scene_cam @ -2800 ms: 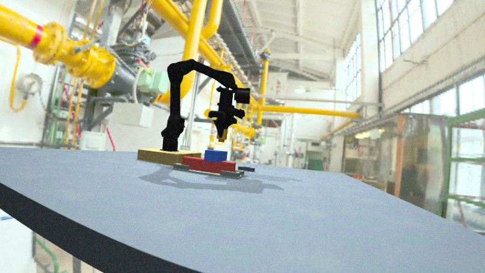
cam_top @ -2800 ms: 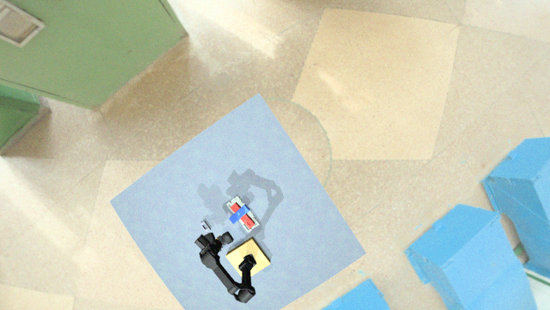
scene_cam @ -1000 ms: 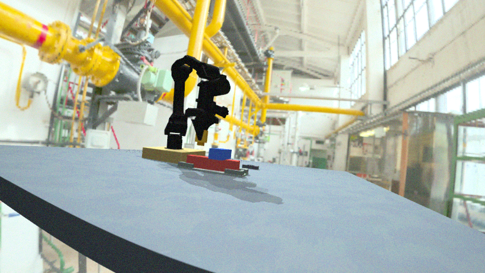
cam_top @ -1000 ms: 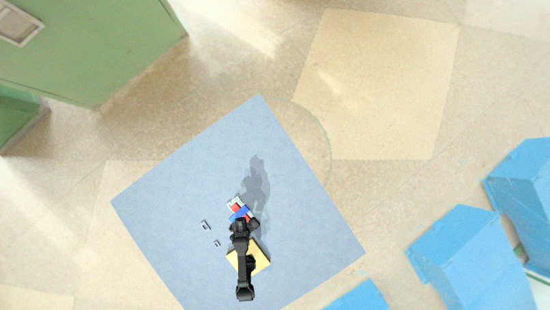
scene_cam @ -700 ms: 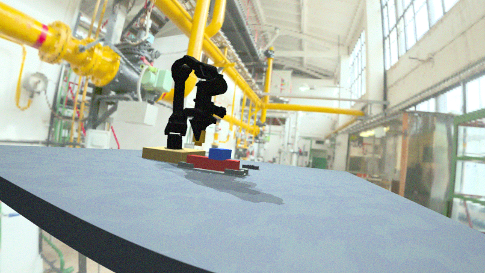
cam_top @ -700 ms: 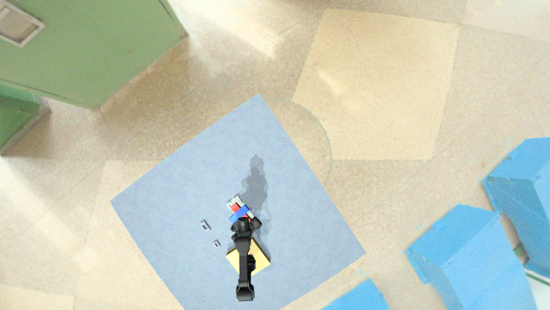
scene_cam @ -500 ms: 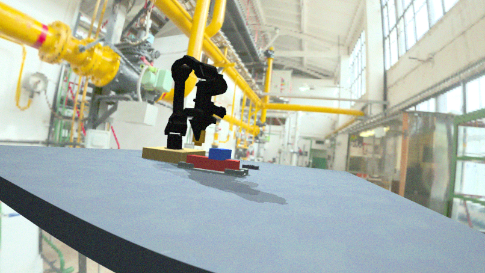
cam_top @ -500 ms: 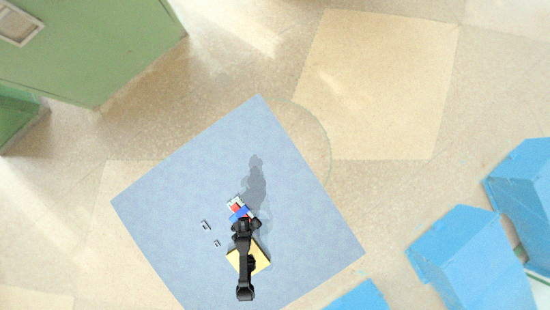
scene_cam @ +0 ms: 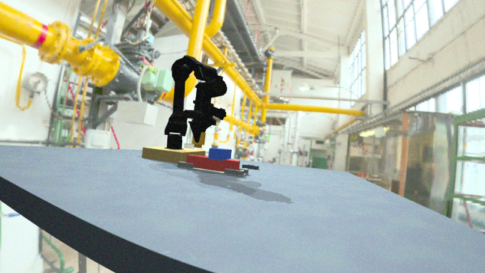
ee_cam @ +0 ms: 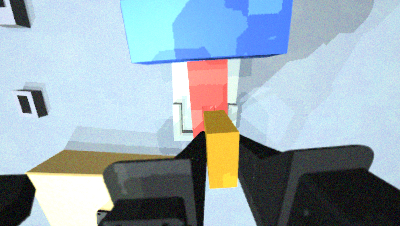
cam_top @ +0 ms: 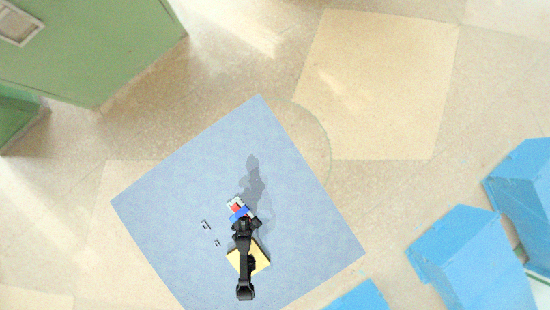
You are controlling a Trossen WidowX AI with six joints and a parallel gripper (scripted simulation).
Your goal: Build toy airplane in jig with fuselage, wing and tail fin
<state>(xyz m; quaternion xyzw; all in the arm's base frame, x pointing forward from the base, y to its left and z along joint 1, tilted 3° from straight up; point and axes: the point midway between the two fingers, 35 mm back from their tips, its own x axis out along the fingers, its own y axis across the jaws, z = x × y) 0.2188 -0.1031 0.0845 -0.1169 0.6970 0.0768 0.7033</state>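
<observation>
The red fuselage (cam_top: 235, 208) (scene_cam: 203, 163) (ee_cam: 207, 86) lies in the pale grey cradle (scene_cam: 236, 172) (ee_cam: 177, 120) and looks level. The blue wing (cam_top: 239, 212) (scene_cam: 219, 154) (ee_cam: 210, 30) sits crosswise on top of it, with no visible gap beneath. My gripper (scene_cam: 198, 138) (ee_cam: 215, 135) is shut on the yellow tail fin (scene_cam: 201, 139) (ee_cam: 223, 160). It holds the fin roughly upright above the tail end of the fuselage, with a gap below it in the exterior view. In the wrist view the fin and fingers cover the tail end. The tail socket and the fin's tab are hidden.
The tan base block (cam_top: 259, 260) (scene_cam: 159, 154) (ee_cam: 75, 195) of the arm stands close behind the tail end of the cradle. Two small grey holders, a larger one (cam_top: 205, 224) and a smaller one (cam_top: 217, 243) (ee_cam: 32, 103), lie to the left in the top view.
</observation>
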